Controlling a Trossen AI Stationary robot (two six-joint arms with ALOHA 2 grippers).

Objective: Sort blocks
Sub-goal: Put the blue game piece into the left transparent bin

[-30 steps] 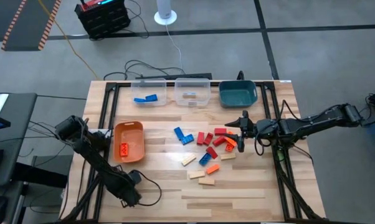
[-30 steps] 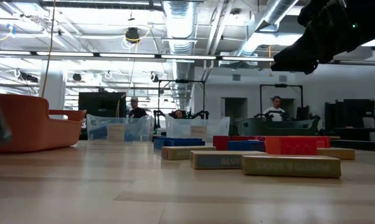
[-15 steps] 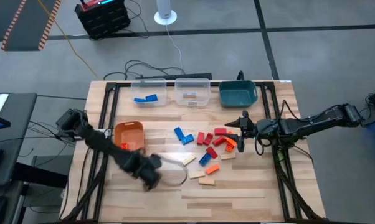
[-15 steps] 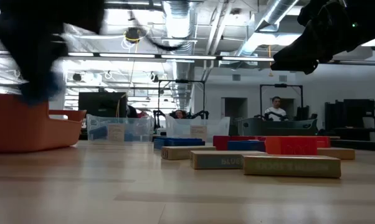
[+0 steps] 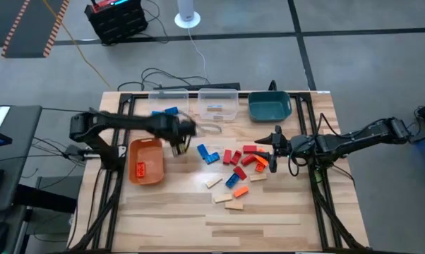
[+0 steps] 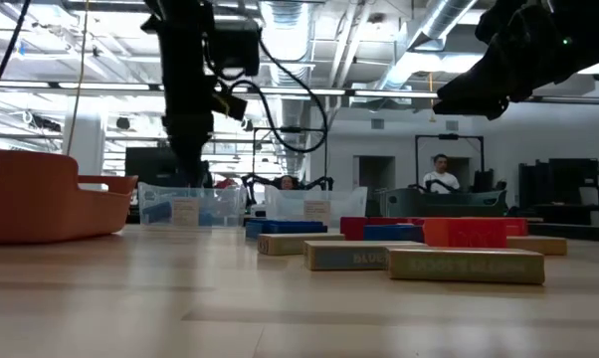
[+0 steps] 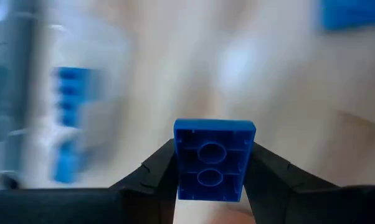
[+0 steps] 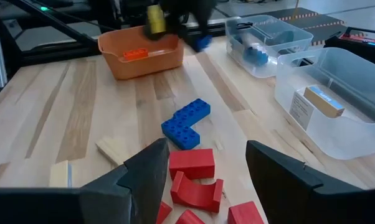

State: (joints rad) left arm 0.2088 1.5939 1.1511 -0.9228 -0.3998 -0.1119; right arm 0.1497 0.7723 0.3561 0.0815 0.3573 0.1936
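Left end effector [image 7: 213, 177] grips blue brick [image 7: 214, 158]; orange bin [image 5: 146, 161] holds orange block [image 5: 140, 168].

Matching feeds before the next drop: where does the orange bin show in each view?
High view: orange bin on the table's left side, by the left arm.
Low view: at the far left edge.
Right wrist view: far across the table.
Left wrist view: not in it; the left pincer grips a blue block.
Shared landmark: the clear bin holding blue blocks.
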